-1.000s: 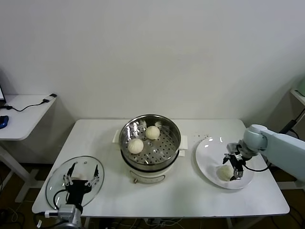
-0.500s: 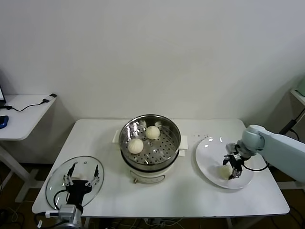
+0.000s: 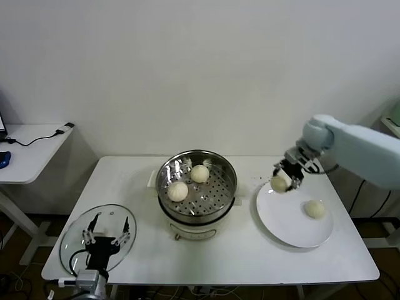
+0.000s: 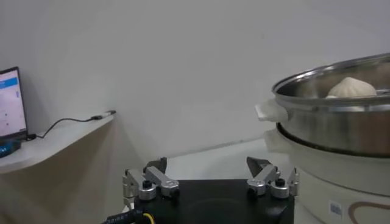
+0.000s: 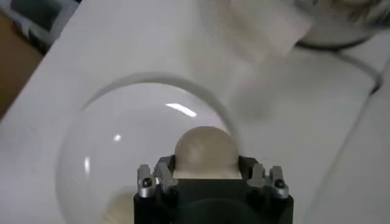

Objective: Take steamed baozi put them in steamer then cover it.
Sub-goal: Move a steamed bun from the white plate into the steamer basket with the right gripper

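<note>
Head view shows 2 baozi (image 3: 187,182) in the steamer (image 3: 197,215), 1 clamped in the right gripper (image 3: 282,179) above the plate (image 3: 281,228), cover (image 3: 72,234) unplaced beneath the open-jawed left gripper (image 3: 106,234).

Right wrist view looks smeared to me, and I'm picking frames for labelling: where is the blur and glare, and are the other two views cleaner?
Right wrist view: the held baozi in the right gripper is fairly sharp, the steamer beyond is smeared, and glare streaks the plate. Head view: even and sharp, with reflections inside the steamer. Left wrist view: the left gripper is clear, though dim.
</note>
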Robot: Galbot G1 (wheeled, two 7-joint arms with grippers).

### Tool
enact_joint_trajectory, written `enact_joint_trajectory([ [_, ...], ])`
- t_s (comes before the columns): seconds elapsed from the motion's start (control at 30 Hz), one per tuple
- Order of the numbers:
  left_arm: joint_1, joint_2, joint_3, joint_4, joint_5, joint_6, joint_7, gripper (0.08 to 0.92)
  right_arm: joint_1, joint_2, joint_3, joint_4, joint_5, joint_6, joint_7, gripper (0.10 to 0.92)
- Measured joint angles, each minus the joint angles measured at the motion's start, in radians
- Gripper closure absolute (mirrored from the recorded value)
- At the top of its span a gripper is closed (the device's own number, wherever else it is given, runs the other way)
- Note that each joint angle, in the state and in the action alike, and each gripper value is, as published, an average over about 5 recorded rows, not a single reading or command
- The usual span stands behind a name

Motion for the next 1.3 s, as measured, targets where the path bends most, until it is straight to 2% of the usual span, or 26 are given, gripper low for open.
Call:
enact_joint_trajectory([
  [0.23,0.009,-0.005,0.002,-0.005,0.01,-0.001,0.0,0.177,0.091,0.143,0.002,0.034,-0.073,0.169,0.003,0.35],
  [0.5,0.02,-0.004,0.001,-0.011,0.014,-0.001,0.0,0.177,0.078,0.289,0.023,0.074,-0.128,0.261,0.006,0.347],
  [0.8,0.023,-0.006,0.0,-0.012,0.018,0.002,-0.002,0.177,-0.006,0.392,0.002,0.113,-0.16,0.301,0.004,0.345],
  [1.3,0.024,-0.01,-0.003,0.005,0.018,-0.003,-0.002,0.177,-0.094,0.455,-0.025,0.122,-0.164,0.309,0.008,0.319],
])
